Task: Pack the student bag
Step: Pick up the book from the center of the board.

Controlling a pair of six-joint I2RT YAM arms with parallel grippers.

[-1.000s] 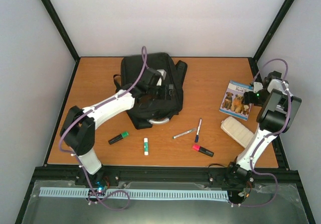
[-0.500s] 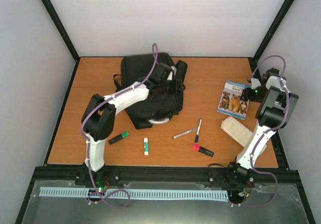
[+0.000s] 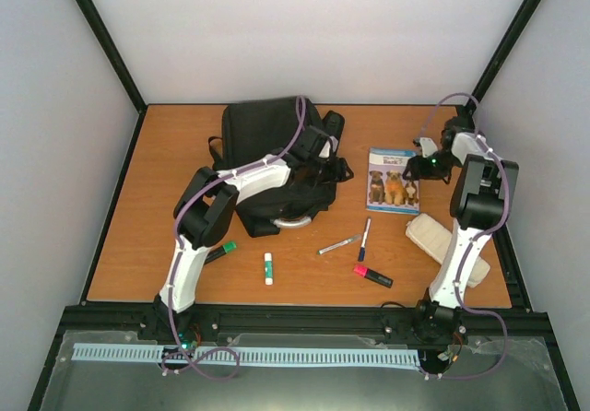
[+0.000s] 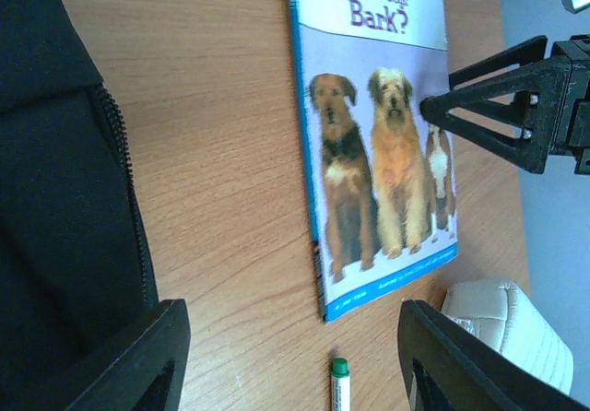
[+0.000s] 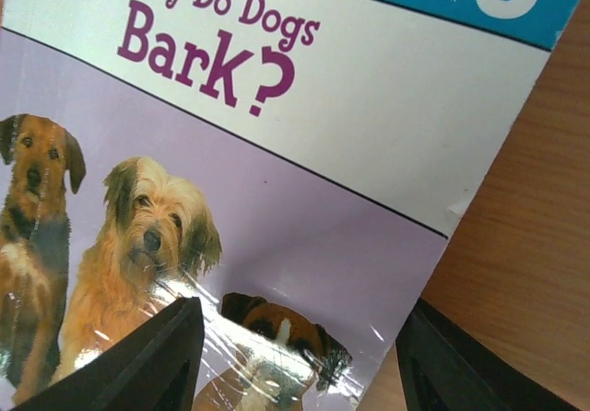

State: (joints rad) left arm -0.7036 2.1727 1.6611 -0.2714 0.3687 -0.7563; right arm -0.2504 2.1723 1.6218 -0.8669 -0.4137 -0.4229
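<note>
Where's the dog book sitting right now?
In the top view the dog book lies flat on the right half of the table, right of the student bag, with the cream pencil case beside its near right corner.

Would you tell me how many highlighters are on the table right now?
2. A green highlighter lies front left, partly under the left arm; a pink highlighter lies front right of centre. Others could be hidden inside the bag.

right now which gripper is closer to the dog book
Right. The right gripper is over the book, at its right edge; the left gripper sits left of it, by the student bag.
</note>
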